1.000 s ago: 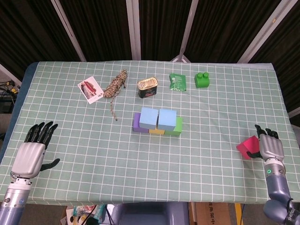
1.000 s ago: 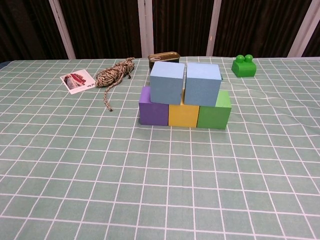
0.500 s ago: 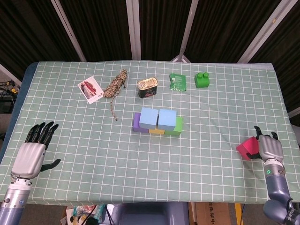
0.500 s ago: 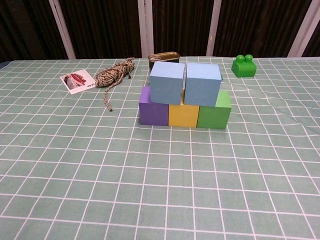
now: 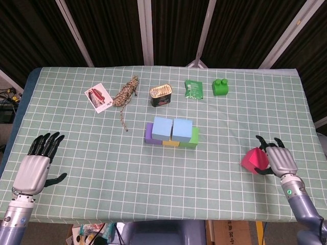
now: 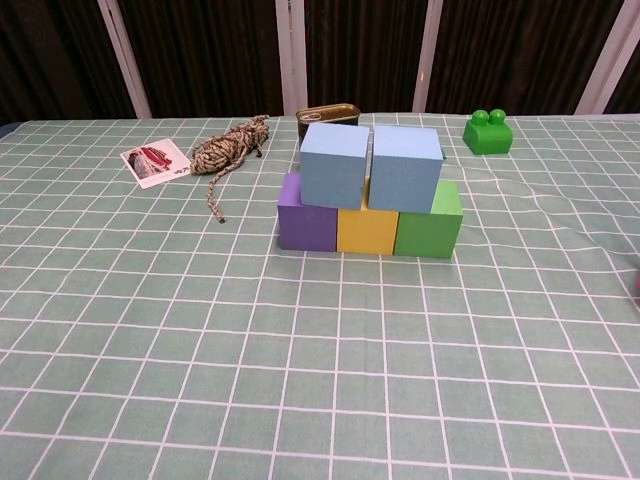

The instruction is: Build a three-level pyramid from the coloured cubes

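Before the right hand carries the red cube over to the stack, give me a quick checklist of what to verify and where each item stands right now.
1. Red cube held by the right hand: ok, fingers wrap its side, though whether it is lifted off the table cannot be told.
2. Bottom row complete, purple cube, yellow cube, green cube side by side: ok.
3. Second level, two light blue cubes seated across the bottom row: ok, tops look level.
4. Landing spot on top of the blue pair free: ok.
5. Left hand away from the stack: ok, at the table's near left with fingers spread.
6. Path from red cube to stack free of clutter: ok in the head view.
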Robot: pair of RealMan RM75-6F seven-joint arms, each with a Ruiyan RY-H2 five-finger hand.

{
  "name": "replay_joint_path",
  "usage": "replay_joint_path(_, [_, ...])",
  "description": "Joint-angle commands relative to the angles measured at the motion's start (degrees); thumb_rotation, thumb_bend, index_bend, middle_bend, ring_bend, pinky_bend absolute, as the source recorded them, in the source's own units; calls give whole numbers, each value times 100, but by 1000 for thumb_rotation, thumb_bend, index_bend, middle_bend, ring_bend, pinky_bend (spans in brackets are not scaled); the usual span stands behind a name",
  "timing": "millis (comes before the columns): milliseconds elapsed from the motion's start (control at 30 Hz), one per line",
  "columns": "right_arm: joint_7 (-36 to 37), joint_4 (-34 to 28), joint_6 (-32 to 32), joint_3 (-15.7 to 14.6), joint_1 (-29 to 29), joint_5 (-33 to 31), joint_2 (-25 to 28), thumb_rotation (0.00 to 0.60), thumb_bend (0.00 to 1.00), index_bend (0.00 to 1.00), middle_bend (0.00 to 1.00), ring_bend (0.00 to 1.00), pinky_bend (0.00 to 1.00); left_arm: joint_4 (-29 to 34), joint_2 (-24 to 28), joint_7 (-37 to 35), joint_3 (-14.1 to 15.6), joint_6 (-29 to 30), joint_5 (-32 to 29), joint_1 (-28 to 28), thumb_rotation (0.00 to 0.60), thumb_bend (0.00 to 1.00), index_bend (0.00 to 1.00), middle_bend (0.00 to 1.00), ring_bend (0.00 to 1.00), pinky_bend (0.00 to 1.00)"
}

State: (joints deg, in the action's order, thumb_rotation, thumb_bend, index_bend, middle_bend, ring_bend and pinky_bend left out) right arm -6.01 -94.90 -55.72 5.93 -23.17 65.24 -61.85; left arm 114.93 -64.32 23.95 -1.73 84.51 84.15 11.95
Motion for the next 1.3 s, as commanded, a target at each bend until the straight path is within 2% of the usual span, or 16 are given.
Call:
replay_joint_path(33, [351,-222,-48,-78,24,585,140,600,225,0,419,262,0,15,-4,8,-5,2,27,-6,600,89,0,32,7,49])
replay_joint_path(333, [381,-52,71,-227,-201,1367,-80,600,225,0,419,261,0,19,-3,-9,-23,-28,56,-26,600,90,0,32,7,49])
replay_joint_path(667, [103,536,326,-171,-610,1594,-425,600,225,0,419,261,0,-1,3,-22,-65,-53,21,-47,600,89,0,32,6,49])
replay_joint_path(1100, [27,1116,550,-153,-922,1693,-472,600,225,0,416,246,0,-55,-30,17,-115,-103,-97,-55,600,89,0,32,6,49])
replay_joint_path(1200, [65,1191,570,-171,-918,1641,-464,600,225,0,370,193,0,-60,-36,23,-119,-118,-117,-57,600,89,0,32,7,49])
replay_joint_path(1300, [50,1239,576,-192,-913,1597,-445,600,225,0,263,142,0,-63,-42,34,-117,-139,-123,-56,600,89,0,32,6,49])
